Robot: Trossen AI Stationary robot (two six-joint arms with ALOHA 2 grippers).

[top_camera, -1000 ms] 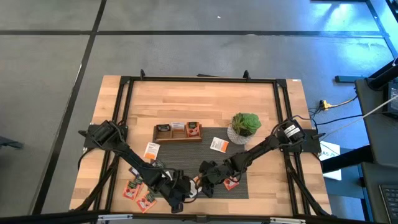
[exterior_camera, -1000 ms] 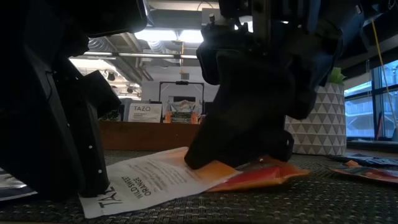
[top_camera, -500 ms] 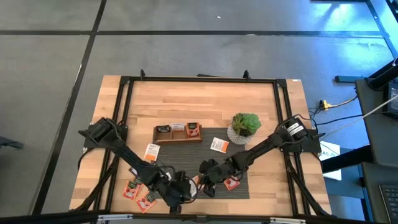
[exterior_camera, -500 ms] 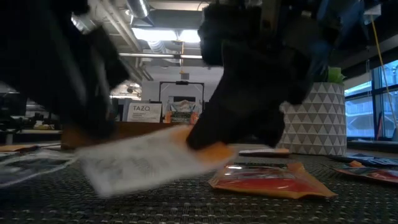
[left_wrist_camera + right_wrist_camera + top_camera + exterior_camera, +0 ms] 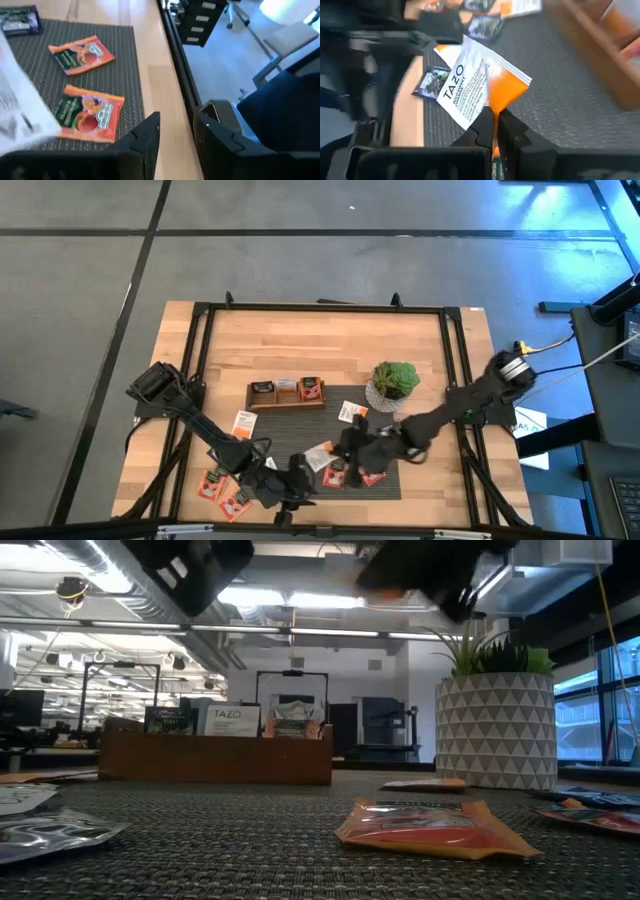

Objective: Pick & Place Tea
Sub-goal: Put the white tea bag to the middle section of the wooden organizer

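While the left claw (image 5: 297, 492) rose with its fingers apart and nothing in them at the bottom middle, the right claw (image 5: 345, 450) pinched a white and orange tea bag (image 5: 319, 456) up off the dark mat (image 5: 385, 480) just right of centre.

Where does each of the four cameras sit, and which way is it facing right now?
High view: above the table, looking straight down; both arms show, the right claw shut on a white-and-orange tea sachet.
Low view: at mat height, looking level at the wooden tray and potted plant; dark arm parts at the top.
Left wrist view: looks past the left claw, open, at two orange-red sachets.
Right wrist view: looks past its fingers at the held sachet.
Shared: high and right wrist views both show the held sachet.
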